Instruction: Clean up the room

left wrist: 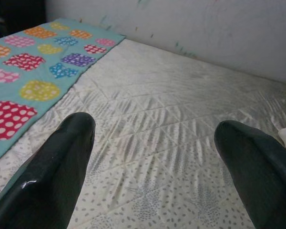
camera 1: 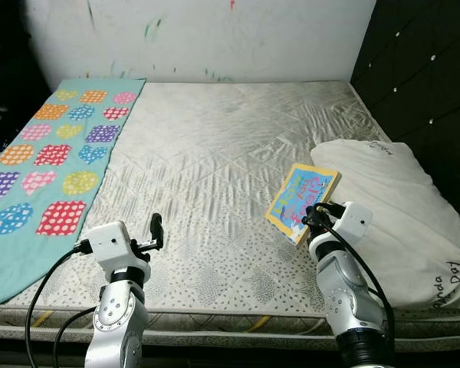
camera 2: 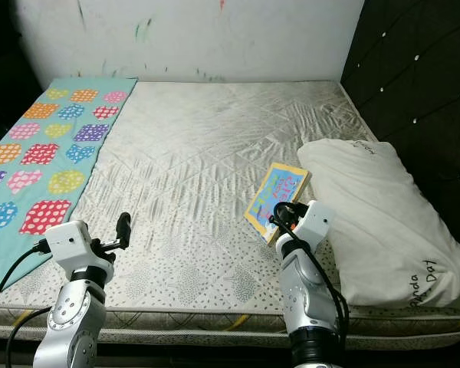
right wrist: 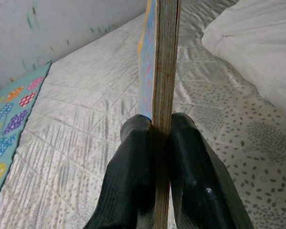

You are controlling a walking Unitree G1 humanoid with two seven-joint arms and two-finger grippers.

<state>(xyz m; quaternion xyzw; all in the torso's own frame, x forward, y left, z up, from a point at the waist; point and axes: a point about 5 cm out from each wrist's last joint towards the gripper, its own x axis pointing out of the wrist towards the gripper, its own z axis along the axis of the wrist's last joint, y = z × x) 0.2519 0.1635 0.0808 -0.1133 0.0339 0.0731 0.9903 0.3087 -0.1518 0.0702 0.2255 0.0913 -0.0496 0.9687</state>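
Bright blue picture book is pinched by its near edge in the right hand, apparently lifted over the bed beside the pillow; the left hand hangs wide.

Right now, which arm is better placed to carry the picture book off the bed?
Right. The right gripper is shut on the picture book beside the pillow; the left gripper hangs open over bare mattress.

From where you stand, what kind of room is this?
Most likely a bedroom, perhaps a child's. A bare quilted mattress fills the view, with a white pillow on it and a spotted teal blanket along one side. The right gripper holds a colourful picture book by its edge.
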